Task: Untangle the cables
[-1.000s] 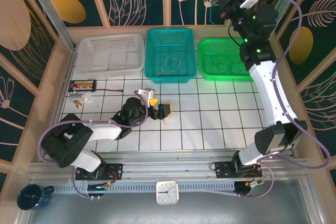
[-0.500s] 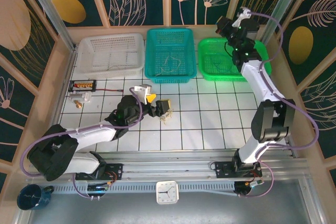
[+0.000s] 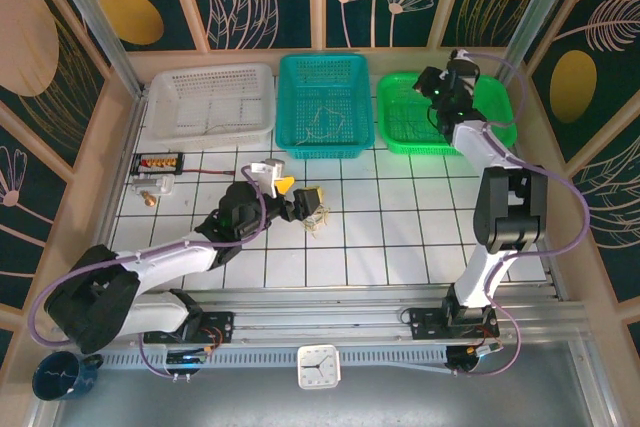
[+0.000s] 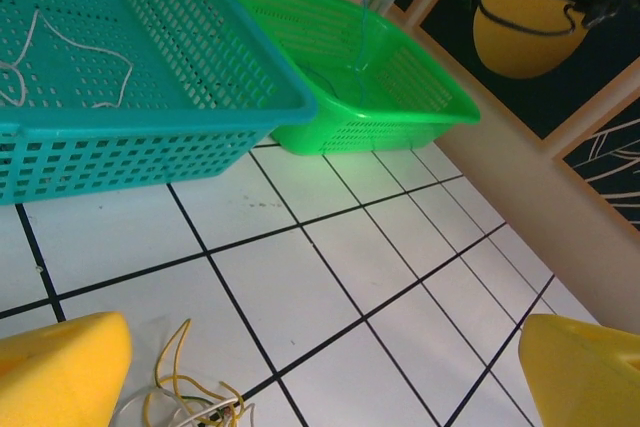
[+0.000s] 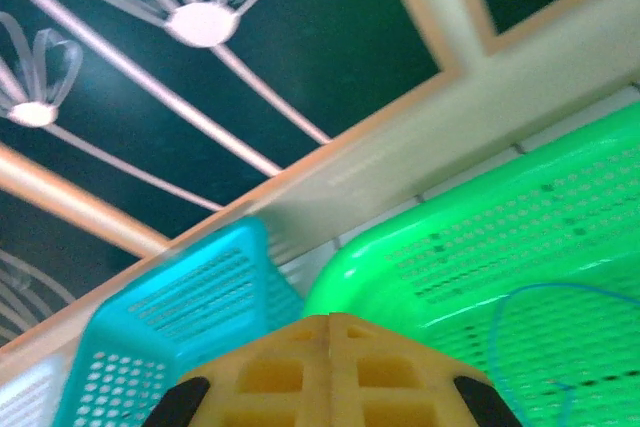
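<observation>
The cables [image 3: 316, 230] are a small knot of yellow, white and green wires [image 4: 180, 399] on the white tiles mid-table. My left gripper [image 3: 307, 205] hovers just behind the knot, its yellow fingers [image 4: 60, 372] wide open; the wires lie near the left fingertip with nothing between the pads. My right gripper [image 3: 431, 85] is over the green basket [image 3: 420, 147], yellow pads pressed together [image 5: 330, 322]. In the left wrist view a thin blue cable [image 4: 362, 17] hangs from it straight down into that basket, and its loop [image 5: 520, 309] shows over the green mesh.
A teal basket [image 3: 325, 152] in the middle holds a thin white wire [image 4: 90, 57]. A white basket [image 3: 210, 132] stands at the back left. A red wire with a small connector board [image 3: 160, 161] lies left. Wooden walls ring the table.
The right arm has swung down from high at the back and now sits low over the green basket, still shut. The left arm has risen a little.
</observation>
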You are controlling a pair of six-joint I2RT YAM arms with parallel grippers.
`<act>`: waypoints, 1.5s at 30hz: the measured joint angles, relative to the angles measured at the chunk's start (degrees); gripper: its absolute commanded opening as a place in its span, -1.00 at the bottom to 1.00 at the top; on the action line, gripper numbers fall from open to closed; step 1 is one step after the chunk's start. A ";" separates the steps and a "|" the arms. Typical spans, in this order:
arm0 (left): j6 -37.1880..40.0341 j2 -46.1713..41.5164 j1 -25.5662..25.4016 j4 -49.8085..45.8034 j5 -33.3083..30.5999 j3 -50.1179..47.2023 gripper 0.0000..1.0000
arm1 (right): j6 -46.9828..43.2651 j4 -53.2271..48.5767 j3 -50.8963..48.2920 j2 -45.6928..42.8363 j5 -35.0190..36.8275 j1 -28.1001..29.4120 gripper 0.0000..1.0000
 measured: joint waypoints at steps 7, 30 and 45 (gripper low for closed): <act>-0.42 -0.90 0.00 0.02 -0.15 -0.61 0.97 | -0.79 -2.95 3.28 3.61 -0.33 -4.81 0.21; -5.20 -5.55 0.00 -5.03 -8.83 -0.74 0.98 | 2.49 2.29 -11.19 -12.63 -10.01 -2.23 0.36; -6.54 0.33 0.00 -19.12 -10.49 12.04 0.98 | 3.15 2.93 -23.85 -24.87 -13.14 11.74 0.35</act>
